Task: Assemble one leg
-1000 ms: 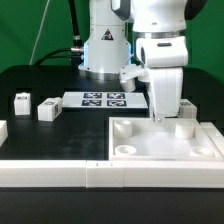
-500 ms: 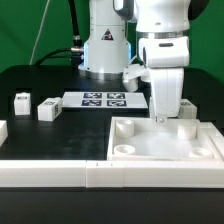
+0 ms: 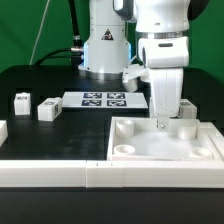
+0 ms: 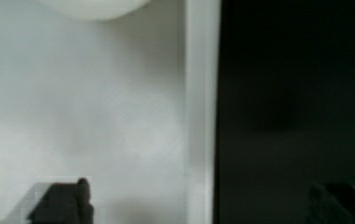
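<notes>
Leg (image 3: 47, 110): small white tagged block, upright on black counter (image 3: 60, 135), toward counter's edge at exterior view's left, well apart from arm.
Similar block (image 3: 21, 99): just beyond leg, nearer same edge.
Marker board (image 3: 103, 99): flat, mid-counter.
Tray (image 3: 165, 152): white, round corner sockets, by counter's front edge.
End effector (image 3: 160, 123): low over middle of tray's far rim. Fingers (image 4: 62, 200) spread, pinching nothing. Wrist view shows tray rim and bare counter between them.
</notes>
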Robot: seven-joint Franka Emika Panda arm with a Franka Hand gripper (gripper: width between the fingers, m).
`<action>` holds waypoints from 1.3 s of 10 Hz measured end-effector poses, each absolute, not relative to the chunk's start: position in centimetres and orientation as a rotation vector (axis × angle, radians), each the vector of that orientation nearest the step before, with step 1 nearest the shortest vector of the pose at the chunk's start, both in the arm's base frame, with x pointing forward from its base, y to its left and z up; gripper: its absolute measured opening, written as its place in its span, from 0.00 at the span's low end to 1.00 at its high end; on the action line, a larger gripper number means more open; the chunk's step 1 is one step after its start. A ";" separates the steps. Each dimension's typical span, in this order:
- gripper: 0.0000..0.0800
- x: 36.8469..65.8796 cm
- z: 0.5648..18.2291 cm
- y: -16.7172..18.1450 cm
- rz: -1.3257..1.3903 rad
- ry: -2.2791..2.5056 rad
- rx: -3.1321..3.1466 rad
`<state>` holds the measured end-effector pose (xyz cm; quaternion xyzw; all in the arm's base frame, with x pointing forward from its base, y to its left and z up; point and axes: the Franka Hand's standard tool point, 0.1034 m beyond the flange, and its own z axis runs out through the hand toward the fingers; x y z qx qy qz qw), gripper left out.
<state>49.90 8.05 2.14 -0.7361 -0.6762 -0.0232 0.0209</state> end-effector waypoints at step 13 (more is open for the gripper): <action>0.81 46.9 6.3 10.4 -0.083 -1.732 -2.603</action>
